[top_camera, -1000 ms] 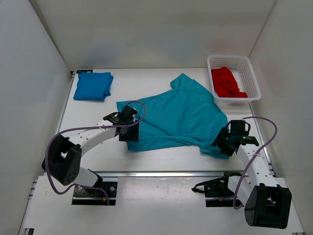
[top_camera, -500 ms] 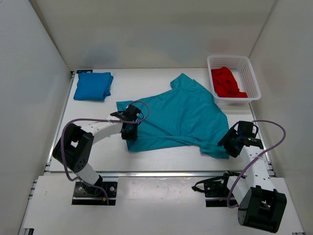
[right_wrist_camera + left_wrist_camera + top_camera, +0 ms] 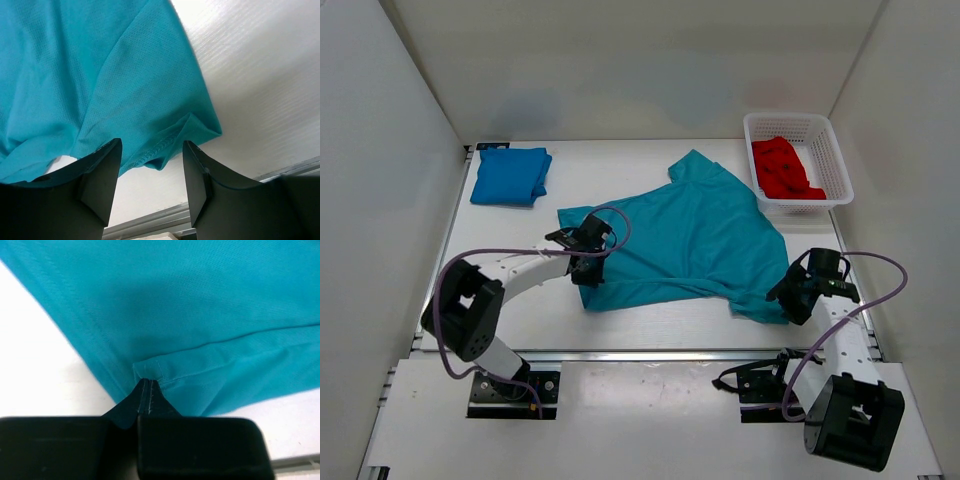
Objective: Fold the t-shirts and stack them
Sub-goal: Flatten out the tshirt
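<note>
left tool is pinching teal shirt hem tight; right tool is hovering, jaws apart, over its corner.

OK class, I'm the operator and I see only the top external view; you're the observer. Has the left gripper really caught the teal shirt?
Observer: Yes. The left wrist view shows the left gripper shut on a pinched fold of the teal shirt at its stitched hem.
Operator: And the right gripper?
Observer: Open. In the right wrist view the right gripper has the shirt's corner lying between its jaws, ungripped.
Operator: Is that corner flat?
Observer: No, its tip is doubled over on itself.
</note>
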{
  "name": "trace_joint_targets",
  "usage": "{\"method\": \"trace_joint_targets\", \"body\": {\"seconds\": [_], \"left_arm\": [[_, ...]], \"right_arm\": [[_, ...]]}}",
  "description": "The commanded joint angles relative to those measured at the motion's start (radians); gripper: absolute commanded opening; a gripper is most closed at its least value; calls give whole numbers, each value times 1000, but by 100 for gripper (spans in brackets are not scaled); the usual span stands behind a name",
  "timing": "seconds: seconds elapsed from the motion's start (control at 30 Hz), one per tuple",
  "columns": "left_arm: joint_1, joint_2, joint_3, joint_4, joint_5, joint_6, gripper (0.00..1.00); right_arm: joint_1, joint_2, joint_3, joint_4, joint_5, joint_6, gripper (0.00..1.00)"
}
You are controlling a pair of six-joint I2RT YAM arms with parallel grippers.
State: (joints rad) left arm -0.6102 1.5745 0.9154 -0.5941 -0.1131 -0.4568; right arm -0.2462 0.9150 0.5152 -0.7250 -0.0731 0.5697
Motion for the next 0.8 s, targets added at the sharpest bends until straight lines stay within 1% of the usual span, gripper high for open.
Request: {"method": "trace_joint_targets", "body": {"seconds": [0.0,0.07,0.2,0.33,0.37,0.4,0.43,0.47,0.5,0.53,0.57,0.6,0.67,0.73,0.77], "left_arm": [[20,-110,34,-30,-17,18,0],[20,-137,37,-33,-22,23,0],[9,-168,34,-39,-8,7,0],[10,-214,25,-47,-19,7,0],[10,-232,25,-42,-20,6,0],[13,-240,19,-36,-20,7,0],[15,-255,20,-36,-13,6,0],[15,-274,16,-29,-13,4,0],[18,-284,17,-29,-4,6,0],[18,-295,17,-16,-5,12,0],[18,-303,20,-10,-8,7,0],[18,-312,29,-10,-11,15,0],[24,-314,69,-15,-26,23,0],[50,-304,137,-21,-34,52,0],[55,-292,202,-21,-58,75,0]], "right_arm": [[8,21,19,6,9,41,49],[19,36,16,-1,31,55,48],[7,74,-3,15,19,77,46],[15,87,-32,28,36,102,41],[4,91,-46,47,30,108,37],[-1,91,-50,53,19,102,35],[-5,96,-66,74,12,107,30],[2,113,-76,103,13,110,22],[16,113,-75,113,21,114,18],[25,114,-78,136,27,116,8],[42,116,-75,153,27,119,1],[54,108,-72,174,29,108,0],[64,88,-15,209,22,73,0],[70,50,81,217,36,15,0],[76,35,156,234,41,-11,0]]}}
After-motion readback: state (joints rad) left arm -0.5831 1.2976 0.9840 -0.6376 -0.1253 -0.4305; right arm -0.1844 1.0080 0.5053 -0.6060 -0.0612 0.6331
